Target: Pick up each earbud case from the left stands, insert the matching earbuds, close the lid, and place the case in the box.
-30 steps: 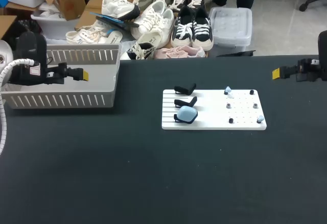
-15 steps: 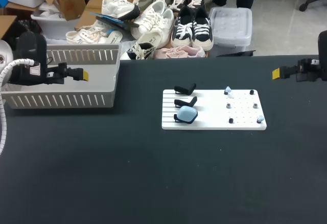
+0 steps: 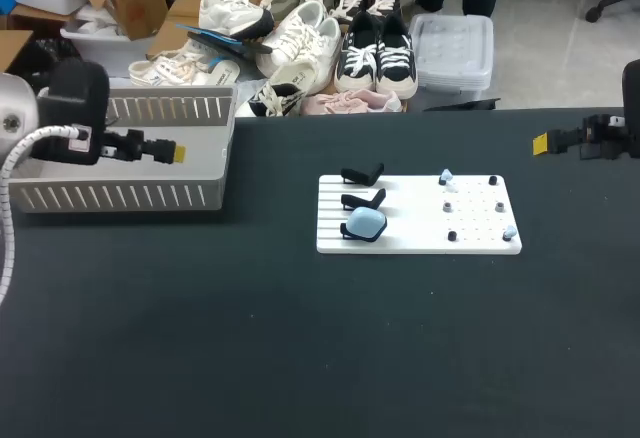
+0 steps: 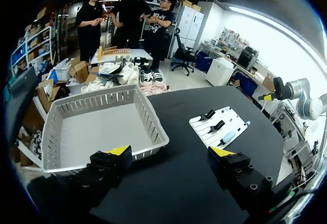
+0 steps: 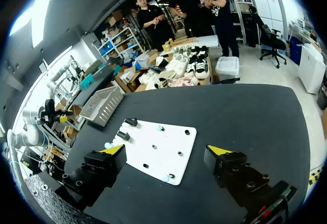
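A white board (image 3: 480, 220) lies mid-table. Of the three black stands on its left part, the nearest holds a light blue earbud case (image 3: 365, 222); the other two stands (image 3: 363, 173) are empty. Small light blue earbuds (image 3: 446, 175) sit on pegs on the board's right part. My left gripper (image 3: 178, 153) hovers over the grey basket (image 3: 120, 196), open and empty. My right gripper (image 3: 540, 143) is at the far right, above the table, also open and empty. In the left wrist view the gripper (image 4: 171, 152) looks toward the basket (image 4: 152, 116) and the board (image 4: 219, 124). In the right wrist view the board (image 5: 161, 150) lies ahead of the gripper (image 5: 167, 151).
The basket stands at the table's far left edge. Black tabletop (image 3: 300, 338) stretches in front of the board and the basket.
My left arm has shifted a little to the right over the basket. The right arm, the board and the case have not moved.
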You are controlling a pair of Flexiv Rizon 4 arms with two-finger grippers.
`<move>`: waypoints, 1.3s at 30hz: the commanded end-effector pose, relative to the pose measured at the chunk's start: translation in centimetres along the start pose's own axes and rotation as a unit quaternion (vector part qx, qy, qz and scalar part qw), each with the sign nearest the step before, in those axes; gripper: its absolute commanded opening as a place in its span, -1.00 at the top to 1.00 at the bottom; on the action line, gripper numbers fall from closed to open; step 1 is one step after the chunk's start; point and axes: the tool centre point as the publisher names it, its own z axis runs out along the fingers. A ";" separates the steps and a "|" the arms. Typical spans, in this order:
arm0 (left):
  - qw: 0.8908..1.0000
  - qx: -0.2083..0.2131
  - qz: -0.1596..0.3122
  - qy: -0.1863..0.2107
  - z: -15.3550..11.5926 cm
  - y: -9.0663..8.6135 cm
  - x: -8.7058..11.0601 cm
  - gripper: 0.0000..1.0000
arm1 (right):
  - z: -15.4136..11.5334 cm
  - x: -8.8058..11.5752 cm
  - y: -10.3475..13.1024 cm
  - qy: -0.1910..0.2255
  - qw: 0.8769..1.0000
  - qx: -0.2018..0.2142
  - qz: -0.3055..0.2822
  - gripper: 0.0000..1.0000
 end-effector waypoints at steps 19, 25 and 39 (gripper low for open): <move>0.886 0.233 0.395 -0.066 3.9 -6.2 -1.4 -1.00 | 0.0 -0.1 -0.1 0.001 1.000 -0.001 0.000 -1.00; 0.850 0.259 0.454 -0.064 5.8 -8.3 -1.3 -1.00 | 0.0 -0.1 -0.1 0.001 1.000 -0.001 0.000 -1.00; 0.848 0.303 0.427 -0.088 10.0 -11.1 -1.2 -1.00 | 0.0 -0.1 -0.1 0.001 1.000 -0.001 0.000 -1.00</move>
